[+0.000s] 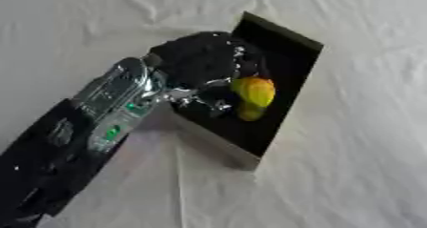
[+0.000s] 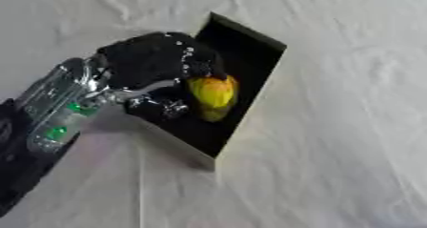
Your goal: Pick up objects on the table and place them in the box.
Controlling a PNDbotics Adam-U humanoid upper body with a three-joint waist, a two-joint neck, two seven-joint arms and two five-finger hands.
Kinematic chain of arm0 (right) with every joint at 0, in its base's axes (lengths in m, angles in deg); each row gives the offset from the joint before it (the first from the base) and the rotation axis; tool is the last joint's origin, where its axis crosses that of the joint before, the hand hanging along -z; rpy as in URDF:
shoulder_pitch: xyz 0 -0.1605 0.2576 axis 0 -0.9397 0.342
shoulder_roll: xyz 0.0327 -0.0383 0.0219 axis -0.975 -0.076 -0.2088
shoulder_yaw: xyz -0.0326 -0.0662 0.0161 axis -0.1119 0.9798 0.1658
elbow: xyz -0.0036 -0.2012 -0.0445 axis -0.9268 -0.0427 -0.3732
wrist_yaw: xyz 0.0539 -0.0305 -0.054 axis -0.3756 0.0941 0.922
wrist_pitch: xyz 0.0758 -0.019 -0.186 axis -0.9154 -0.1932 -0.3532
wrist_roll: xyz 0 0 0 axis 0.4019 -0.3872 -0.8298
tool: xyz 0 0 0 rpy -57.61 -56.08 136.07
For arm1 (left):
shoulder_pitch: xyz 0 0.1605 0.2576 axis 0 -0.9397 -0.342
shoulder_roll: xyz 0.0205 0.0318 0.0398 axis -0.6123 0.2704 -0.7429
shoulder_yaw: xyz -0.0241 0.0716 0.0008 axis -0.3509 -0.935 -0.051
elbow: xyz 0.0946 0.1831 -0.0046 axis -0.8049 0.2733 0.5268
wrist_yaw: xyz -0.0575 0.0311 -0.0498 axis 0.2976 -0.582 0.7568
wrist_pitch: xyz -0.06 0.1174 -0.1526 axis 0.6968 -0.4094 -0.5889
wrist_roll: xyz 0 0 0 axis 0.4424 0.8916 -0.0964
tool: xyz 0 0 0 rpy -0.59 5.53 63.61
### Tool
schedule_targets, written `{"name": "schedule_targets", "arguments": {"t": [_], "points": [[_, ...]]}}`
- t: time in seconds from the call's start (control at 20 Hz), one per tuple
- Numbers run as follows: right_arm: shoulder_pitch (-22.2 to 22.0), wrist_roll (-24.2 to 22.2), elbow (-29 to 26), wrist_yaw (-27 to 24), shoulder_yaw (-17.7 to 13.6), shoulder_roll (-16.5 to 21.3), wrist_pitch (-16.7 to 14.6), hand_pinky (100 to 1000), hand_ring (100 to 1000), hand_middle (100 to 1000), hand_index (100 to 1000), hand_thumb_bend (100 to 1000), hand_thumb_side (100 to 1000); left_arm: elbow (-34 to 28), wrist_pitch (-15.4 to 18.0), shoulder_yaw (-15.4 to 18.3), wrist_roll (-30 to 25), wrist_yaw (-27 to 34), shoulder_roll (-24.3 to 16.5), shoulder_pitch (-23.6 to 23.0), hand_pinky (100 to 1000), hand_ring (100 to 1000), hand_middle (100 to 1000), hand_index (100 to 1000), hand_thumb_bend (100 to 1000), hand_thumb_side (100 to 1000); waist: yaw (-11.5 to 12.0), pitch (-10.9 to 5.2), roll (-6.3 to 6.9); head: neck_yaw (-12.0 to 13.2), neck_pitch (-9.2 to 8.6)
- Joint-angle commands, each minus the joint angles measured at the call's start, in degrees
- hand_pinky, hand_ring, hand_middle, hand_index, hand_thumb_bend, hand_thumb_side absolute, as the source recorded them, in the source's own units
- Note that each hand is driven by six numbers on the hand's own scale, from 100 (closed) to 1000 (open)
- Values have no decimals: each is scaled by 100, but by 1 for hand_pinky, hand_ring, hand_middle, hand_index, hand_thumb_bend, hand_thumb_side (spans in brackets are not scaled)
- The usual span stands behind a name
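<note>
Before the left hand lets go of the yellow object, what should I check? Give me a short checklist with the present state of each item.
1. The yellow object is above the box opening, not over the rim: ok.
2. The left hand has hold of the object: ok, its fingers curl round the object's top.
3. The object rests on the box floor: cannot tell; the dark interior hides the contact.
4. The box lies flat on the white cloth: ok.
5. The box has room for the object: ok, dark floor shows around it.
6. The right hand is out of the way: ok, it shows in neither view.
</note>
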Motion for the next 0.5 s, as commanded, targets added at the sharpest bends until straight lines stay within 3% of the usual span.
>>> {"name": "schedule_targets", "arguments": {"t": [0.05,0.15,0.3,0.5], "points": [[19,11,-82,32,-71,96,20,873,789,734,771,100,549,4,59,90,-145,-155,11,79,904,933,880,929,276,580,-13,-150,-30,-3,9],[2,11,-82,36,-69,92,39,873,789,734,770,100,550,-28,10,153,-161,-260,7,72,920,948,889,938,387,740,-6,-156,-30,-11,14],[-18,15,-82,37,-69,92,54,873,789,734,770,100,550,-117,-108,260,-106,-352,0,71,932,986,903,950,474,774,13,-173,-33,-11,12],[-31,16,-82,37,-67,111,48,872,789,734,770,100,544,-373,-280,422,11,-278,-17,93,923,979,896,944,476,756,35,-210,-52,-6,9]]}}
